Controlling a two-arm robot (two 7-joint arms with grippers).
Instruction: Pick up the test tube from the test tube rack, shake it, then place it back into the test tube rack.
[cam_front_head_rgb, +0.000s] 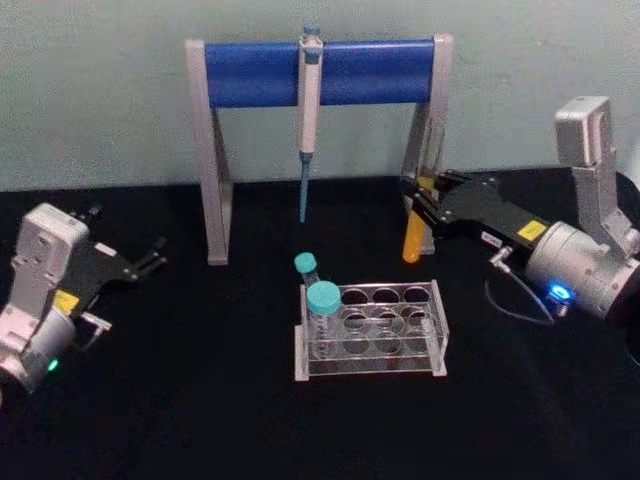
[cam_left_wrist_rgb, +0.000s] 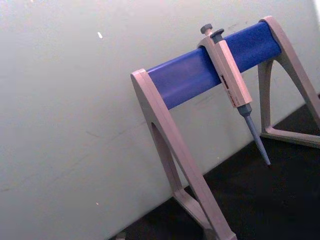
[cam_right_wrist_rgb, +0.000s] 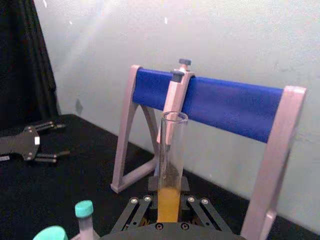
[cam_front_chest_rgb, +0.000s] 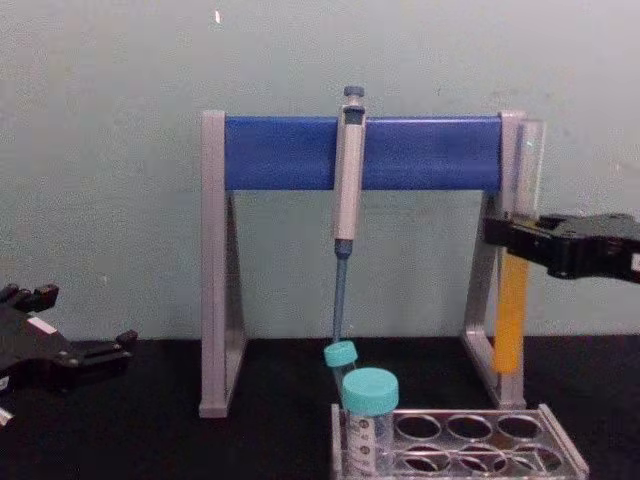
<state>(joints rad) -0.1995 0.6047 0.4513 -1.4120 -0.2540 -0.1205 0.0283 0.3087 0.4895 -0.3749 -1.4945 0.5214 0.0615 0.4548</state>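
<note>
The test tube (cam_front_head_rgb: 412, 240) is a tall clear glass tube with orange-yellow liquid in its lower half. It hangs upright in the air behind the rack's far right corner, next to the stand's right leg. My right gripper (cam_front_head_rgb: 412, 203) is shut on it about mid-height. In the chest view the test tube (cam_front_chest_rgb: 513, 310) is held by the right gripper (cam_front_chest_rgb: 506, 236) with its bottom above the rack's top. The right wrist view shows the test tube (cam_right_wrist_rgb: 170, 170) rising between the fingers (cam_right_wrist_rgb: 136, 206). The clear test tube rack (cam_front_head_rgb: 440, 330) stands at table centre. My left gripper (cam_front_head_rgb: 150, 255) rests open at the left.
Two teal-capped tubes (cam_front_head_rgb: 322, 300) stand in the rack's left holes. Behind the rack a grey-and-blue pipette stand (cam_front_head_rgb: 320, 70) carries a hanging pipette (cam_front_head_rgb: 308, 110). The black tabletop (cam_front_head_rgb: 200, 400) spreads between the left gripper and the rack.
</note>
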